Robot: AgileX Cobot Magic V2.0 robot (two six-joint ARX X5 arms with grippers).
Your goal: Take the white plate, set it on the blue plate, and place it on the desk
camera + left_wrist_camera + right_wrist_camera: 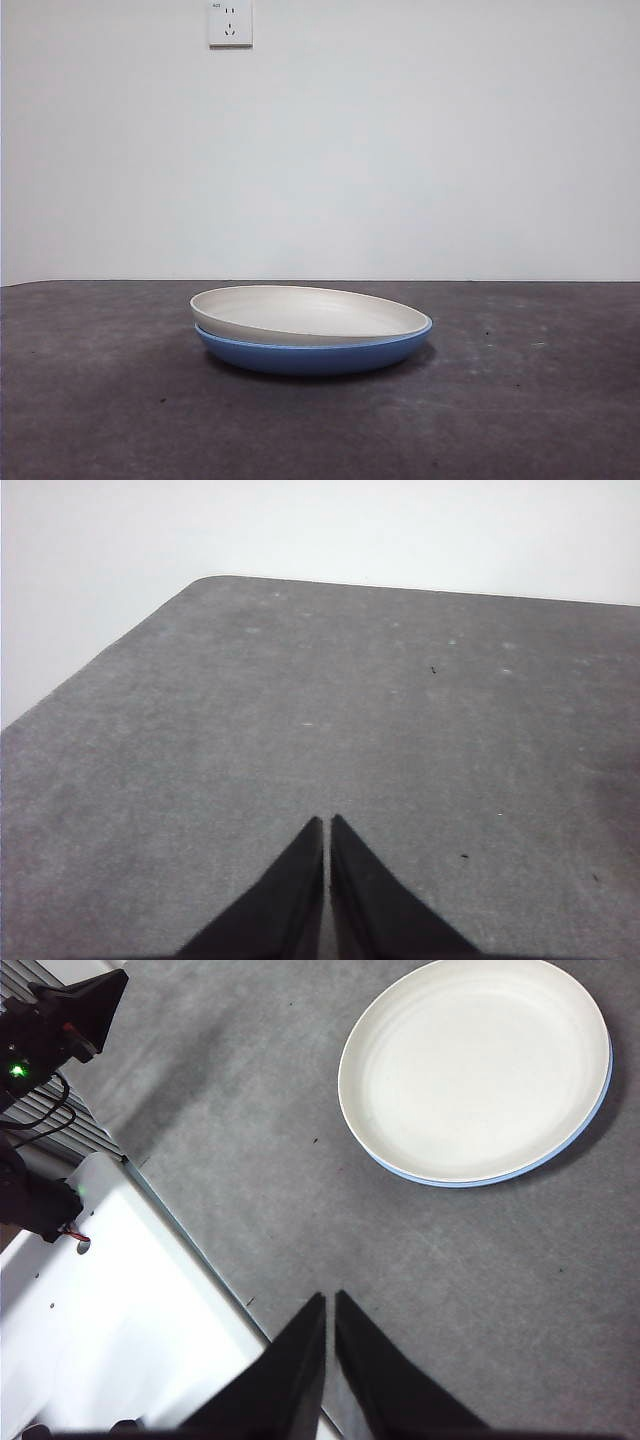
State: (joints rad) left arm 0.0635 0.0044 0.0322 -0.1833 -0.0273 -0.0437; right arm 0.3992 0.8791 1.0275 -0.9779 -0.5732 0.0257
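So the white plate [310, 313] is sitting nested right inside the blue plate [312, 354], a bit off-centre so it tilts and its rim rides higher toward 9 o'clock, and the pair rests on the dark grey surface [540, 400] about mid-table, under a wall socket [230, 22] up at 12. The right pincer [329, 1297] hangs above the surface's near edge with its jaws pressed together and nothing in them, the stacked plates well off toward its 1 o'clock. The left pincer [326, 820] is the same deal, jaws closed and empty over bare surface.
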